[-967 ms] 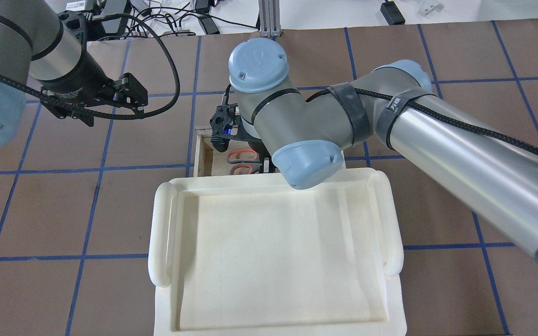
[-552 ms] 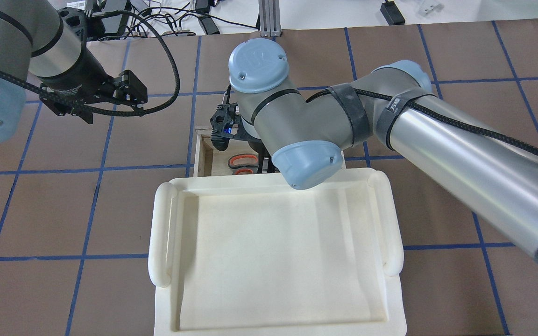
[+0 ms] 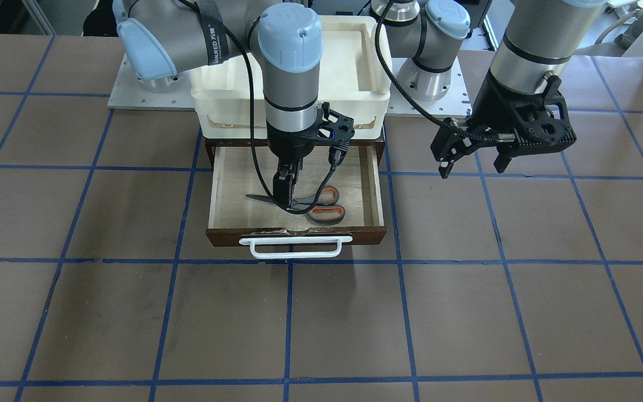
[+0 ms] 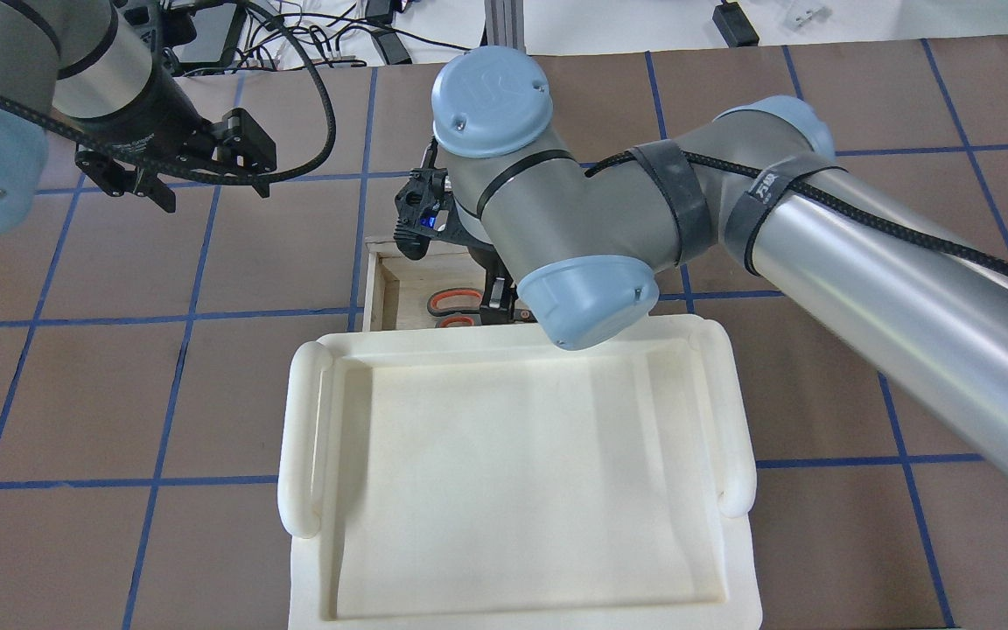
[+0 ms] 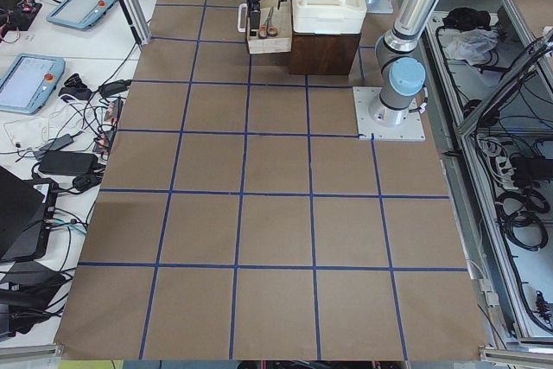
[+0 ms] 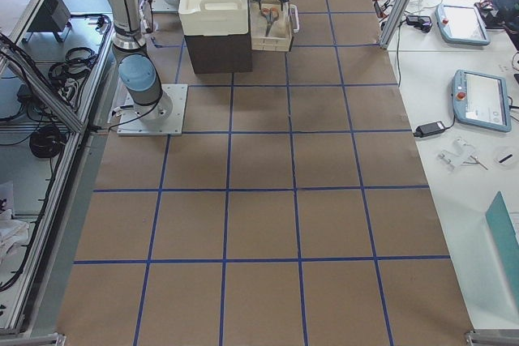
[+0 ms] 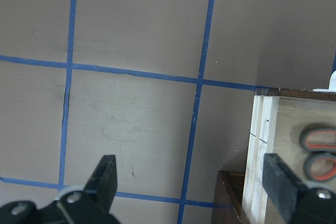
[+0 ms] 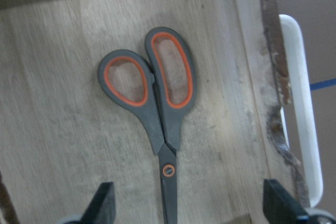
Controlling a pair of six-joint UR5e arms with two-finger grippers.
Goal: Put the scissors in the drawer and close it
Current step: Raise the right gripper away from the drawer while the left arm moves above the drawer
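Note:
The scissors (image 3: 321, 205), with grey handles lined in orange-red, lie flat on the pale floor of the open drawer (image 3: 238, 184). They also show in the right wrist view (image 8: 163, 103) and the overhead view (image 4: 456, 302). My right gripper (image 3: 285, 196) hangs above the drawer, over the blades. It is open, with its fingers apart on either side of the scissors (image 8: 191, 205). The white bar handle (image 3: 294, 247) is on the drawer's front. My left gripper (image 3: 473, 166) is open and empty above the table beside the drawer (image 7: 191, 182).
A white plastic tray (image 4: 303, 437) sits on top of the dark brown cabinet (image 6: 215, 53) that holds the drawer. The brown table has blue grid lines. Cables and tablets lie past the far edge (image 5: 78, 6).
My right arm has risen slightly off the scissors, which have settled lower in the drawer. My left arm has drifted a little further from the drawer.

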